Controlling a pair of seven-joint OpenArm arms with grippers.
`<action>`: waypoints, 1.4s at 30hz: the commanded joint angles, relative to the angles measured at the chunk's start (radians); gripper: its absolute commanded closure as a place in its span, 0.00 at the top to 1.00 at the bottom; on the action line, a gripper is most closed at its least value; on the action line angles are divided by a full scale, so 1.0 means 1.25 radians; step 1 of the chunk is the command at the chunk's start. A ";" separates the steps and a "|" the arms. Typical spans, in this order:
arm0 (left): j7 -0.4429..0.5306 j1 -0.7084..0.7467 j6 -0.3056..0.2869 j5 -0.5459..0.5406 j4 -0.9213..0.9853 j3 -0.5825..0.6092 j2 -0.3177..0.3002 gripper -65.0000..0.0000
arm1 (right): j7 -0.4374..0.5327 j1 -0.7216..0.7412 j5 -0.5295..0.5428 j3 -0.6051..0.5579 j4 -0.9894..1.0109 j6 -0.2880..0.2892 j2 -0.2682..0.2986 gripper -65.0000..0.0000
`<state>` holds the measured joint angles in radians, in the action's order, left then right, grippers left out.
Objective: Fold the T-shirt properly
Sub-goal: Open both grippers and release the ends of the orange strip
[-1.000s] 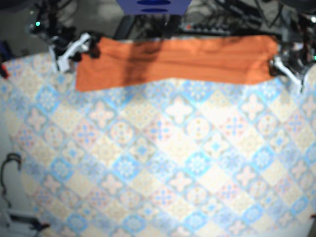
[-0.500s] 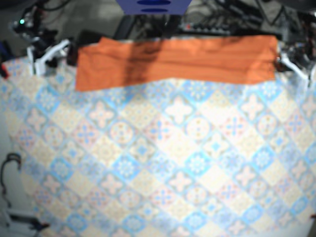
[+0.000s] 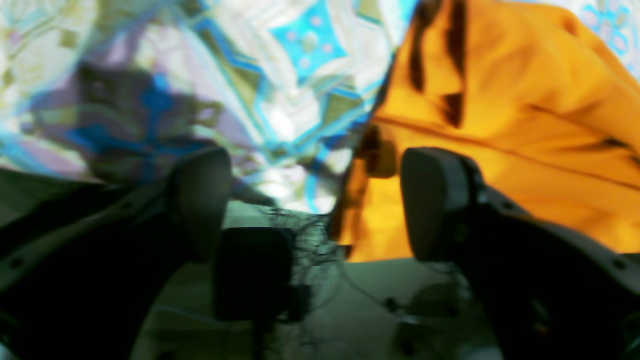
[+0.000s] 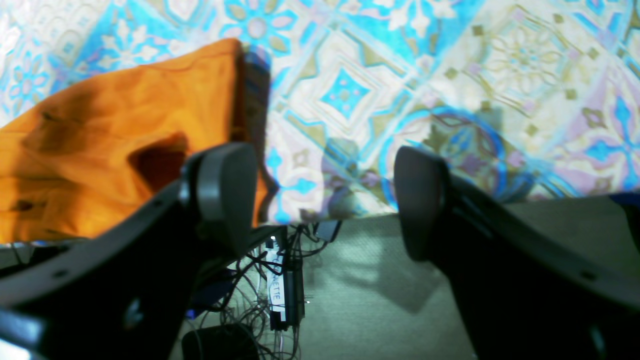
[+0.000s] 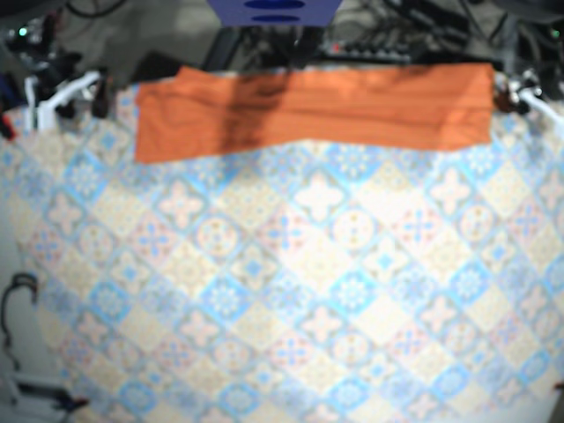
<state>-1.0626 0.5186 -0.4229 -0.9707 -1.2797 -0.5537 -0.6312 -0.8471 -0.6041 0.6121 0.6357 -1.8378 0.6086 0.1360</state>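
Observation:
The orange T-shirt (image 5: 313, 107) lies folded into a long band across the far edge of the table. My left gripper (image 5: 527, 99) is open just off the shirt's right end; in its wrist view the fingers (image 3: 435, 200) stand wide apart with the orange cloth (image 3: 510, 120) behind the right one and nothing between them. My right gripper (image 5: 55, 99) is open well off the shirt's left end; in its wrist view the gripper (image 4: 320, 200) straddles the table edge, and the shirt corner (image 4: 130, 130) lies behind the left finger.
A patterned tablecloth (image 5: 291, 282) in blue and cream tiles covers the table. Cables and a power strip (image 4: 280, 290) lie on the floor beyond the far edge. A blue object (image 5: 273, 11) stands behind the shirt at top centre.
Both grippers have let go of the shirt's ends and drawn outward, the right one further to the view's left. The shirt stays flat along the far edge.

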 commanded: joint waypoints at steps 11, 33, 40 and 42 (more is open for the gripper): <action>-0.103 -0.082 -0.125 -0.066 0.114 -0.008 -0.020 1.00 | 0.015 -0.005 0.013 0.004 -0.014 0.005 0.010 0.64; -0.102 -0.228 -0.126 -0.065 0.215 0.086 0.021 1.00 | 0.015 -0.001 0.013 0.004 -0.013 0.005 0.010 0.64; -0.099 -0.226 -0.126 -0.065 0.215 0.150 0.024 1.00 | 0.015 -0.001 0.013 0.004 -0.013 0.005 0.008 0.64; -0.099 -0.226 -0.126 -0.065 0.215 0.166 0.024 1.00 | 0.015 -0.001 0.013 0.004 -0.013 0.005 0.008 0.64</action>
<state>-1.1584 0.2310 -0.5720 -1.0283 -1.0130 -0.3706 -0.6300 -0.8497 -0.6010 0.6090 0.6346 -1.8381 0.6086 0.1352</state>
